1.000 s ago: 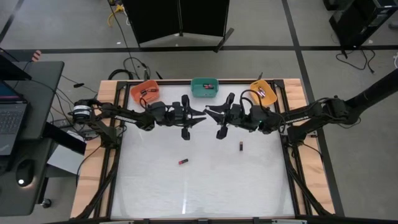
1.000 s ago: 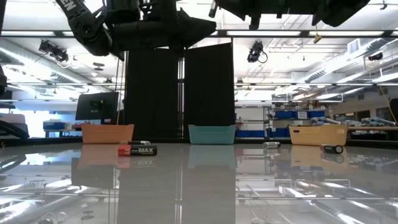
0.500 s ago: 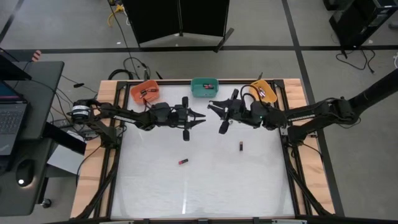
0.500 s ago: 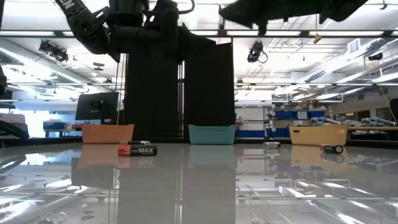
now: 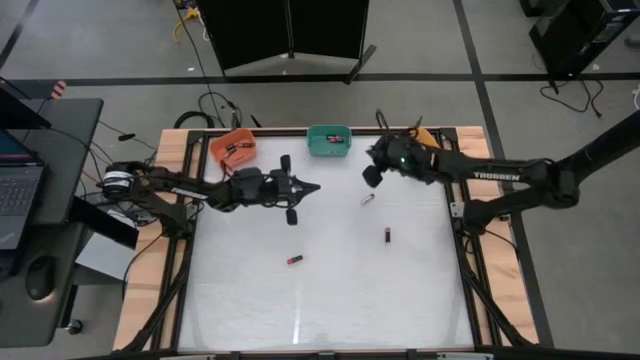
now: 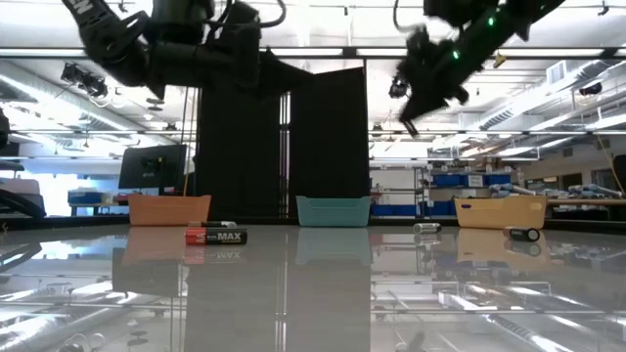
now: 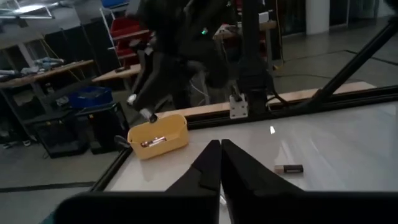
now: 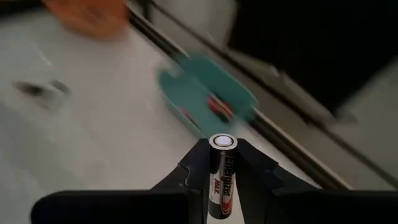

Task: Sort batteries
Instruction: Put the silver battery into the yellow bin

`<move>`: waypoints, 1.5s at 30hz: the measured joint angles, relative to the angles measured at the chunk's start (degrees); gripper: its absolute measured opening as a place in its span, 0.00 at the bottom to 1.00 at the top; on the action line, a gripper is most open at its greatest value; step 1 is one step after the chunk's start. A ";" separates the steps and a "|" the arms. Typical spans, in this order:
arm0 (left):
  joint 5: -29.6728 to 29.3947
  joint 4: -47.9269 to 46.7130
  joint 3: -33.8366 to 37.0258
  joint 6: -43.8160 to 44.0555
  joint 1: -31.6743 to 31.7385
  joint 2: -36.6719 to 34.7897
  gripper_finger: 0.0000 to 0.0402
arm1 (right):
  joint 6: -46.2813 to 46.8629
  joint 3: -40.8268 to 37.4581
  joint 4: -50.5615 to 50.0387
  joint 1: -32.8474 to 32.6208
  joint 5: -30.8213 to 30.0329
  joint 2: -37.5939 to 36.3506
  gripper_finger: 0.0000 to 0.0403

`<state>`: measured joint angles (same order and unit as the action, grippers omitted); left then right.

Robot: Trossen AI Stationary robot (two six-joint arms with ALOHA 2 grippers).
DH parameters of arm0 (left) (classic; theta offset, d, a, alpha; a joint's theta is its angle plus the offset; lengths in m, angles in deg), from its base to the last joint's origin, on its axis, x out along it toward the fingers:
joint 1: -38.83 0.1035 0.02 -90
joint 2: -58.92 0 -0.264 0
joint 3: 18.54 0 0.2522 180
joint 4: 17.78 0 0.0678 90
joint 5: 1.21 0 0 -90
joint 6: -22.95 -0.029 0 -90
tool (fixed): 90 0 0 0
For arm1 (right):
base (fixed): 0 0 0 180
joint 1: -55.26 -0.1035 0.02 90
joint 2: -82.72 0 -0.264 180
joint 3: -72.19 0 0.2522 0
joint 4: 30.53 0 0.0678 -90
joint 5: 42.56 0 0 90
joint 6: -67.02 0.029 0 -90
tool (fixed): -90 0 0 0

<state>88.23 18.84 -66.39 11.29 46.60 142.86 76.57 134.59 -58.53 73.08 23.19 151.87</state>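
Note:
My right gripper [image 5: 371,174] hangs above the table's far right part, near the teal bin [image 5: 328,140], shut on a dark battery [image 8: 222,177]. My left gripper [image 5: 305,189] hovers left of centre with shut fingers [image 7: 221,157] and holds nothing. Three batteries lie on their sides on the table: a red-and-black one [image 5: 295,260], a dark one [image 5: 386,236] and a silvery one [image 5: 367,200]. The low view shows them as the red-and-black battery [image 6: 217,236], the silvery battery [image 6: 425,228] and the dark battery [image 6: 523,234]. My right gripper pinches the dark battery by its body [image 8: 222,186] between the two fingers. The battery lies along the fingers, and its silvery end [image 8: 222,142] pokes out past the tips. It is lifted clear of the table.
Three bins stand along the far edge: orange [image 5: 232,148], teal, and yellow [image 5: 424,146], each with batteries inside. A dark frame rail [image 5: 452,190] borders the white table. Free room lies across the near half [image 5: 320,300].
My right gripper has swung from the table's centre toward the far right, turning to point at the teal bin, and the silvery battery that it stood over now shows. My left gripper has drawn back a little toward the left edge.

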 joint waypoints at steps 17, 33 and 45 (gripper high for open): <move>-2.84 14.65 9.90 1.83 0.11 -0.01 0.03 | -2.08 0.07 -21.40 22.09 1.82 5.23 0.15; -2.86 14.41 9.90 2.01 0.11 -0.02 0.04 | -3.72 0.03 -21.19 29.94 -0.07 19.97 0.16; -2.88 14.08 9.90 1.99 0.11 -0.02 0.04 | -3.14 0.00 -21.10 31.06 0.34 21.50 0.17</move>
<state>85.34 32.93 -56.49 13.28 46.71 142.84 73.43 134.60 -79.64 104.14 23.53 173.37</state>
